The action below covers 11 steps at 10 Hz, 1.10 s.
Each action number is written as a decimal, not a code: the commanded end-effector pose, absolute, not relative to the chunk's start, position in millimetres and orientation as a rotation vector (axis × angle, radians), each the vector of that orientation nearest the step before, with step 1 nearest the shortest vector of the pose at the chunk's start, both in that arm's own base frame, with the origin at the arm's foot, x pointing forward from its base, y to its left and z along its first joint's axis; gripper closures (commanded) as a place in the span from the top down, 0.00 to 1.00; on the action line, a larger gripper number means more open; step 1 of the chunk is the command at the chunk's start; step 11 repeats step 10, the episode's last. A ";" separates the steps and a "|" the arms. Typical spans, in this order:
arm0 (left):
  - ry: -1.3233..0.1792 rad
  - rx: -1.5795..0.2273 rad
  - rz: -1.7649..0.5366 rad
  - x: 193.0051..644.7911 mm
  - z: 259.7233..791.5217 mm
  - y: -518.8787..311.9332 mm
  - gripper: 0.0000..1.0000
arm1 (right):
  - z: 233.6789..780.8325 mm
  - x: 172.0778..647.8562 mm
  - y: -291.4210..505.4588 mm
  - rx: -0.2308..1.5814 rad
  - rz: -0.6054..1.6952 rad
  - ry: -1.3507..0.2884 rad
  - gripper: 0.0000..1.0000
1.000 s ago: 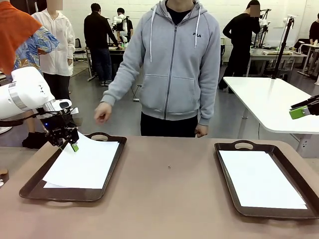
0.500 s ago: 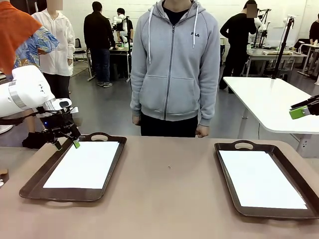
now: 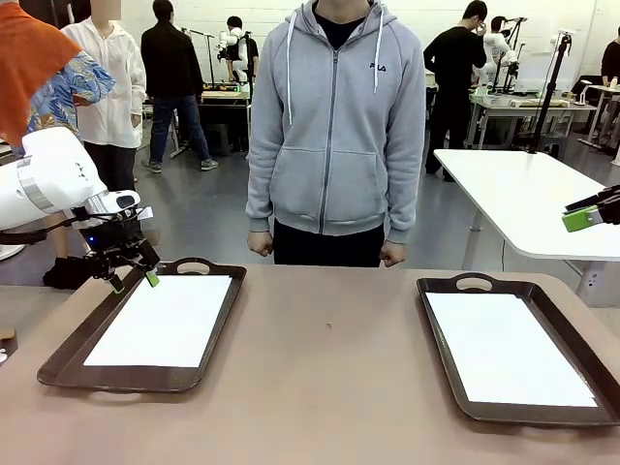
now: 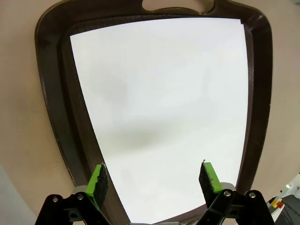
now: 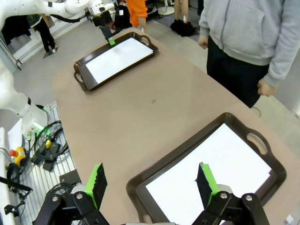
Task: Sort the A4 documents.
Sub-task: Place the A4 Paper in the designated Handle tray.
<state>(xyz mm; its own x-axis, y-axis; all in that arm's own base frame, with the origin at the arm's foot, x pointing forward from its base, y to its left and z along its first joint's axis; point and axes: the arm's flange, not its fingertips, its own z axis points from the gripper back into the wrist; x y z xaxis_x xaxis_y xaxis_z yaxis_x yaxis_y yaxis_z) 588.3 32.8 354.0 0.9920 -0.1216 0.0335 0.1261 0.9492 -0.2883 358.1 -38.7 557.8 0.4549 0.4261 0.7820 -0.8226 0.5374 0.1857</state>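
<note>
Left end effector (image 3: 134, 281) hovers above the far left corner of the left tray (image 3: 68, 354), fingers spread apart, gripping nothing. One paper sheet (image 3: 165, 320) lies flat in that tray, just below and beside it. Right end effector (image 5: 150, 183), fingers also apart and empty, hangs well above the right tray (image 3: 441, 368), where a second sheet (image 3: 506, 349) lies flat. Both trays sit on the counter (image 3: 329, 387).

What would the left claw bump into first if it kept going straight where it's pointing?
Probably the white A4 paper sheet lying in the dark brown handled tray: the open left gripper points straight down at it.
</note>
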 end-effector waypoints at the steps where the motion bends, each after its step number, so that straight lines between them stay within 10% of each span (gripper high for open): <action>1: -0.011 -0.263 -0.144 588.3 353.9 35.5 1.00 | 558.3 360.5 -36.8 0.636 0.833 -0.767 1.00; 11: -0.011 -0.263 -0.144 588.3 353.9 35.5 1.00 | 558.3 360.5 -36.8 0.636 0.833 -0.767 1.00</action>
